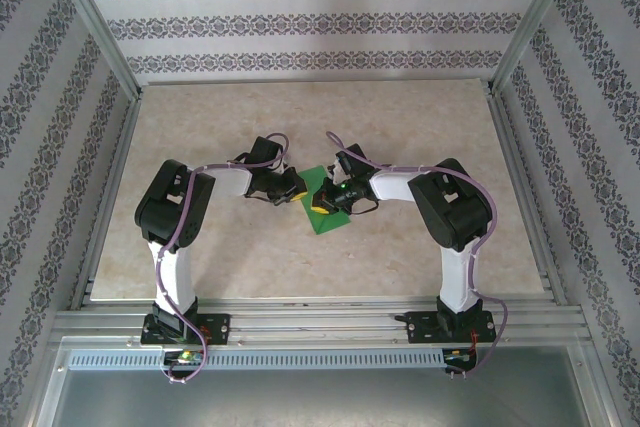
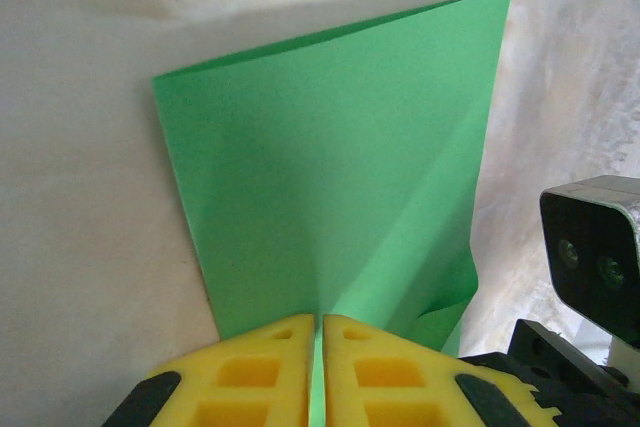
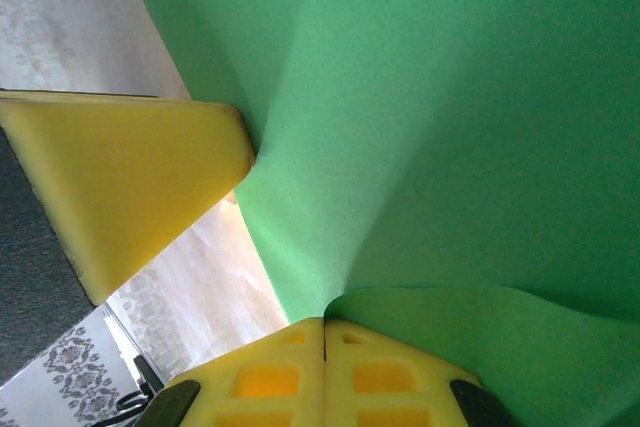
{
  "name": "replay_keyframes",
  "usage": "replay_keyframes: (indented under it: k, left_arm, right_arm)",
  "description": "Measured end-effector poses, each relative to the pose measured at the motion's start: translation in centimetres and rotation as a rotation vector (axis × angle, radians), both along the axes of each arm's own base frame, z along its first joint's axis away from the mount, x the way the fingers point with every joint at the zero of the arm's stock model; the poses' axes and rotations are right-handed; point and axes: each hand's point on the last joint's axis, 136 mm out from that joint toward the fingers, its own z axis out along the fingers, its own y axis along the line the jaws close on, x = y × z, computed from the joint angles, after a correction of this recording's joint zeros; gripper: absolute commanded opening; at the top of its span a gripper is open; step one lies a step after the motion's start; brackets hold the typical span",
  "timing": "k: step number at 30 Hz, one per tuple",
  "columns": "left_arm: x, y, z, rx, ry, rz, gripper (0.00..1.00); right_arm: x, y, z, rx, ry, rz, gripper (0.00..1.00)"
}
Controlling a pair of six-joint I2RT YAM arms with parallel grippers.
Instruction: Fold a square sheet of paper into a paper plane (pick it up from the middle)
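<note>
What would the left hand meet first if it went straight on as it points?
The thin bright green creased sheet of paper: the left hand is shut on its near edge, and the sheet spreads straight ahead. Probably the beige tabletop lies beyond, but depth is unclear.

The square sheet of paper (image 1: 325, 221) is between left gripper (image 1: 298, 188) and right gripper (image 1: 321, 207).

Beige marbled tabletop (image 1: 200, 247); striped floral wallpaper walls (image 1: 300, 27); aluminium frame posts (image 1: 95, 22); even bright light.

Bright diffuse light, faint shadows, wrist views soft (grainy)
</note>
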Motion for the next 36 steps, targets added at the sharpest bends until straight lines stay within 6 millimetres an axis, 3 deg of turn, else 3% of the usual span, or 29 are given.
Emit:
replay_keyframes:
  k: [36]
  left_arm:
    - [-0.01, 0.0, -0.01, 0.0, 0.0, 0.0, 0.13]
  right_arm:
    - [-0.11, -0.27, -0.01, 0.009, -0.018, -0.009, 0.04]
